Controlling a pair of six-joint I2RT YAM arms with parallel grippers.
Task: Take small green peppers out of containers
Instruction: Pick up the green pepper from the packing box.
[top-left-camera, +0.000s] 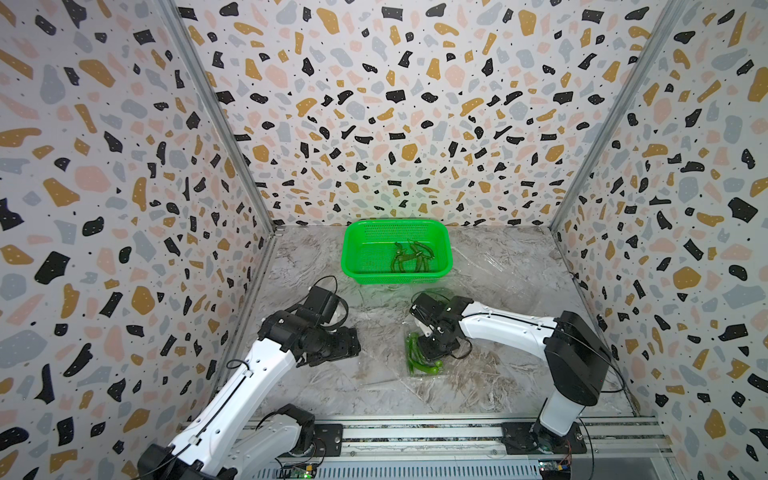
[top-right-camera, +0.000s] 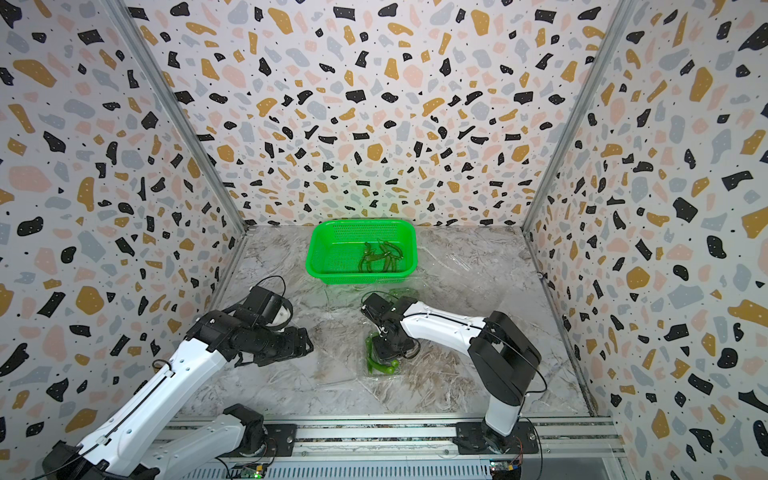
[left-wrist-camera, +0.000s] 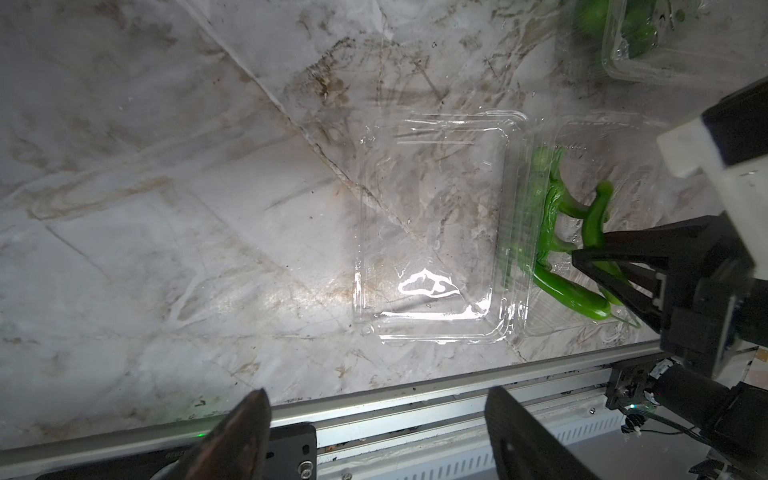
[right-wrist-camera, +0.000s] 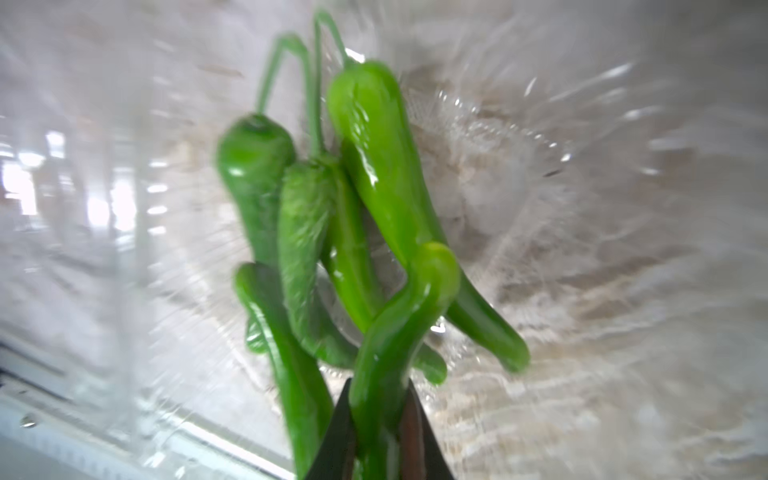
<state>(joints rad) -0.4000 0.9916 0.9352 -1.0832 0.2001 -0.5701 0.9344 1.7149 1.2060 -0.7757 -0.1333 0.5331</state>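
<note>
The right gripper (right-wrist-camera: 380, 392) is pinched shut on one curved pepper (right-wrist-camera: 399, 316) among the small green peppers (right-wrist-camera: 316, 232) in an opened container (left-wrist-camera: 432, 232) on the worktop (top-left-camera: 374, 386), just robot-side of the green basket (top-left-camera: 395, 277). The left gripper (left-wrist-camera: 376, 395) hangs wide and empty, farther from the basket. This looks like the extraction step. The next move calls for lifting the pepper clear without dragging the flimsy pack along.

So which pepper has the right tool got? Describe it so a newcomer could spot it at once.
In front of the green basket, an open clear pack under the right arm holds a heap of green peppers. The held pepper tops that heap, pinched in the right tool; unlike its straighter neighbours, it bends in an S with a blunt round tip.
</note>
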